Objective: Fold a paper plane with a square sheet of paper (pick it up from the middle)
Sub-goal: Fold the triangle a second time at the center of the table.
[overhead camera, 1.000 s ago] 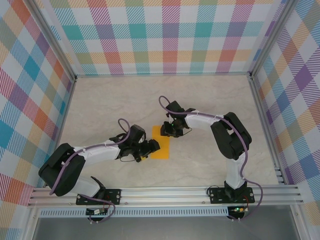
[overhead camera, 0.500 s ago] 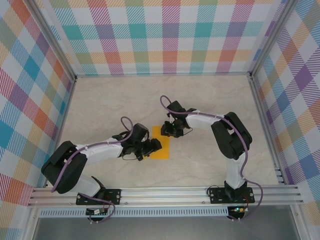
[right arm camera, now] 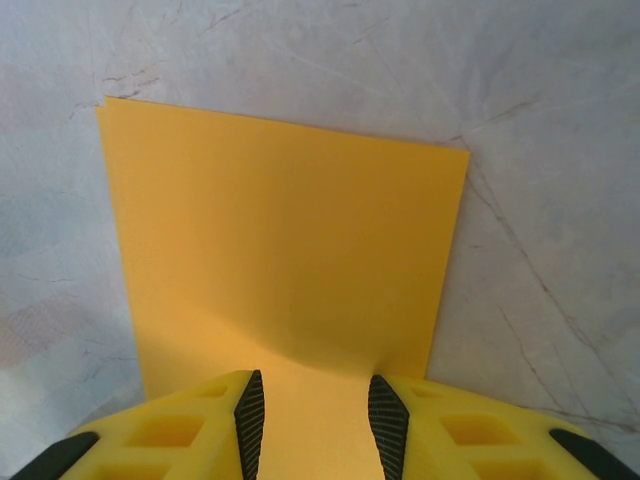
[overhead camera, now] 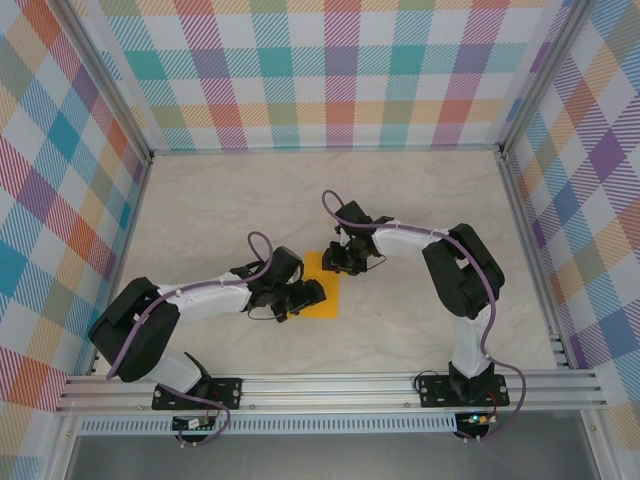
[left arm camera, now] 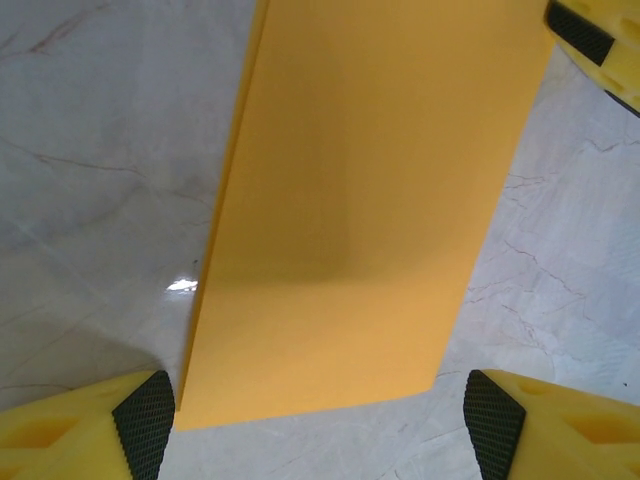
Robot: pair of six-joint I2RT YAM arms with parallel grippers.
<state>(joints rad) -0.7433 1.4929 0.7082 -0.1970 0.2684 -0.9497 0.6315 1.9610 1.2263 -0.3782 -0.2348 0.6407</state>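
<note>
- Rightward across the desk [overhead camera: 220, 200] the left arm [overhead camera: 200, 297] has crept since a second ago; the right arm [overhead camera: 425, 245] has hardly shifted.
- Sheet [overhead camera: 328, 288]: orange, lying flat near the desk's middle, a rectangle with one doubled long edge, so probably folded in half.
- Left hand [left arm camera: 320, 425]: wide, holding nothing, straddling one short end.
- Right hand [right arm camera: 317, 405]: narrow gap over the opposite end, not clamped.
- Pads [left arm camera: 145, 425]: I would press evenly along the fold while the right hand anchors the sheet, so the layers stay aligned.
</note>
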